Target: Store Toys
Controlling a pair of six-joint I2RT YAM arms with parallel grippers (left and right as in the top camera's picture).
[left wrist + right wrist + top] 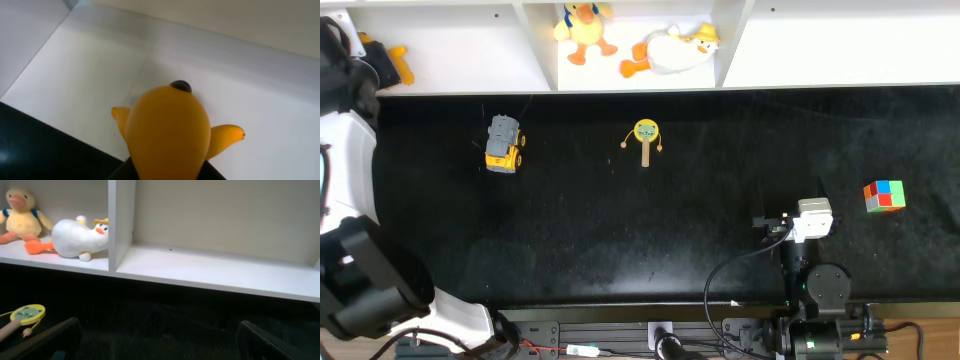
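Observation:
My left gripper [380, 62] is at the white shelf's left compartment [450, 45], shut on a bunch of yellow-orange toy bananas [398, 62]. In the left wrist view the toy [167, 132] bananas hang just above the compartment floor [85, 85], near its front edge. A yellow toy truck [503, 143], a small rattle drum [646, 135] and a colour cube [884, 196] lie on the black table. My right gripper [160, 347] is open and holds nothing, raised over the table at the front right [772, 224].
A yellow duck [583, 28] and a white goose [670, 50] lie in the shelf's middle compartment. The right compartment [215, 270] holds nothing. A divider wall [120, 225] separates the two. The black table [620, 230] has open room in its middle.

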